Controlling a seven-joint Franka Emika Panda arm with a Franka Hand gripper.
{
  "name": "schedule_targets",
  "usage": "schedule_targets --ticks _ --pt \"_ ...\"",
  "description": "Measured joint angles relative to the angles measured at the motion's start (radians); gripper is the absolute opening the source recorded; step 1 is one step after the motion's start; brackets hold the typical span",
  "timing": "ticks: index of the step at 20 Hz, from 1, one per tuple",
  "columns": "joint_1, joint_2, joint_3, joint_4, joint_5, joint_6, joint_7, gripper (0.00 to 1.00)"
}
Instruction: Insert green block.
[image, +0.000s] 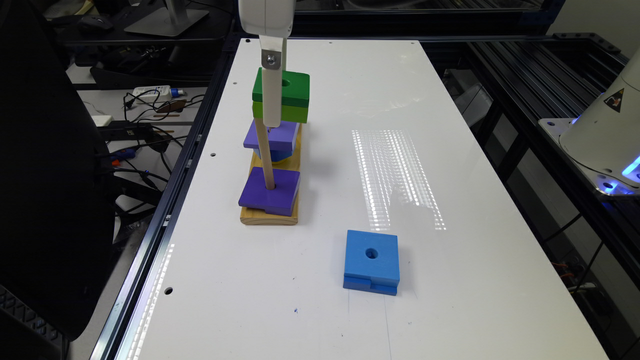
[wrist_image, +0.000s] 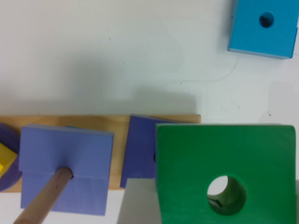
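Observation:
The green block (image: 290, 95), dark green over lime with a round centre hole, hangs level in the air above the wooden peg base (image: 269, 216). My gripper (image: 278, 116) is shut on it, one white finger (image: 272, 97) crossing its near side. In the wrist view the green block (wrist_image: 196, 154) lies over part of a purple square block (wrist_image: 138, 149) on the base (wrist_image: 117, 122). A second purple block (wrist_image: 65, 158) sits threaded on a wooden peg (wrist_image: 44, 199). In the exterior view that peg (image: 265, 155) rises from the near purple block (image: 270, 192) almost to the green block's underside.
A blue square block (image: 371, 261) with a hole lies on the white table (image: 450, 280), toward the exterior view's right of the base. A further purple block (image: 272, 136) sits on something blue, farther back on the base. A yellow piece (wrist_image: 4, 158) shows at one end of the base.

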Motion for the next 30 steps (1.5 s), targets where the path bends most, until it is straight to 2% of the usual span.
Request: schedule_targets --ticks 12,17,22,30 --pt "-0.002 0.001 0.000 0.003 0.0000 0.009 0.000 0.00" --pt "-0.001 0.023 0.000 0.028 -0.0007 0.021 0.000 0.00" --pt "0.001 0.056 0.000 0.062 -0.0073 0.021 0.000 0.00" --pt "0.001 0.063 0.002 0.064 -0.0083 0.023 0.000 0.00"
